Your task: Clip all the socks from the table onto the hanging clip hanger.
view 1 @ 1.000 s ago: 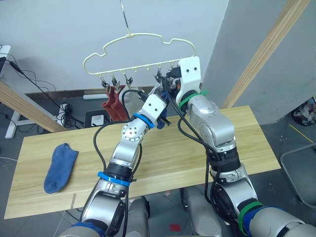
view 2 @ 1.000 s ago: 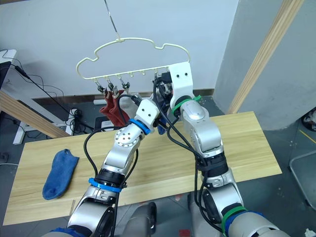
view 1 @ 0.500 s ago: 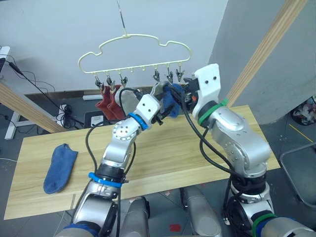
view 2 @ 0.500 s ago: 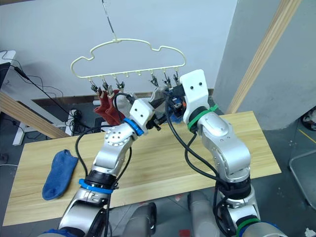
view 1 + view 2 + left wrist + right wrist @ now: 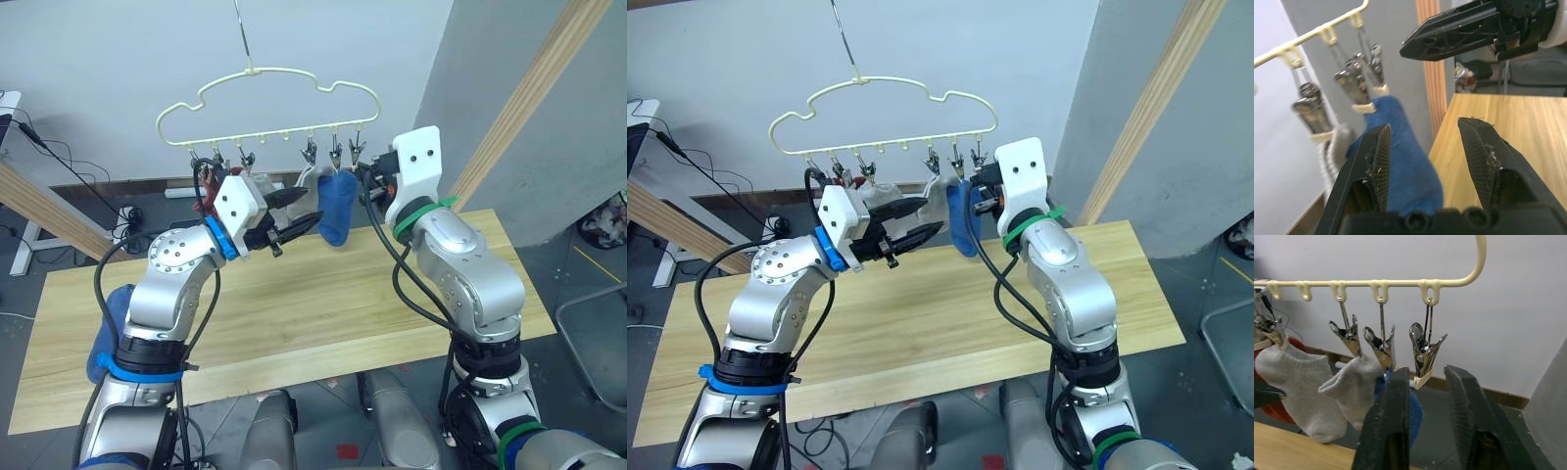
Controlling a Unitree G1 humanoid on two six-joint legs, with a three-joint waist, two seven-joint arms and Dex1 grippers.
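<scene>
With neither the left gripper (image 5: 297,213) nor right gripper (image 5: 1427,423) holding it, the shallowly clipped blue sock (image 5: 337,210) could slip off the clip hanger (image 5: 269,98) if it sways.

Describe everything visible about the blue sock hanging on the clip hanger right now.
The blue sock is a short ankle sock of soft knit, hanging limp from a silver clip, second from the right end of the pale yellow clip hanger. A light grey sock hangs against its side. The last clip beside it is empty. The left gripper, open, sits just beside it; the right gripper, closing, is close by. Neither grips it.
</scene>
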